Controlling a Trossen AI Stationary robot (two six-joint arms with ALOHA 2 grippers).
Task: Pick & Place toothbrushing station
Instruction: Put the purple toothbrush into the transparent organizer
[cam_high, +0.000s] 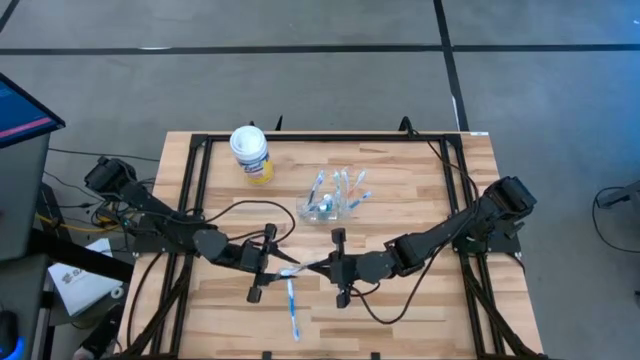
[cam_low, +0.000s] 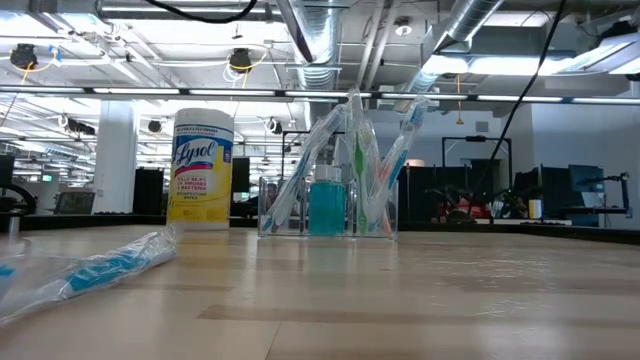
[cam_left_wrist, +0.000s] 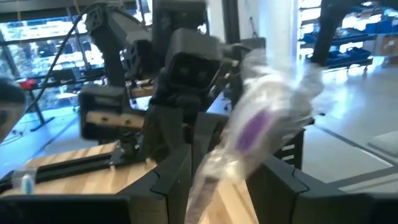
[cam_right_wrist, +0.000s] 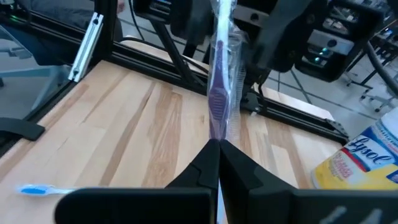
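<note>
i see both grippers meet mid-table near the front edge: my right gripper (cam_right_wrist: 217, 146) is pinched shut on a purple-handled toothbrush in clear wrap (cam_right_wrist: 219, 93), its long axis running straight across into my left gripper (cam_left_wrist: 221, 180), whose fingers straddle its other end.

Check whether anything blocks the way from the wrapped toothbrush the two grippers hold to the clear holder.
Nothing visible does. The wrapped toothbrush hangs between the left gripper and right gripper; only bare table lies before the clear holder. The wipes tub stands off to one side.
</note>
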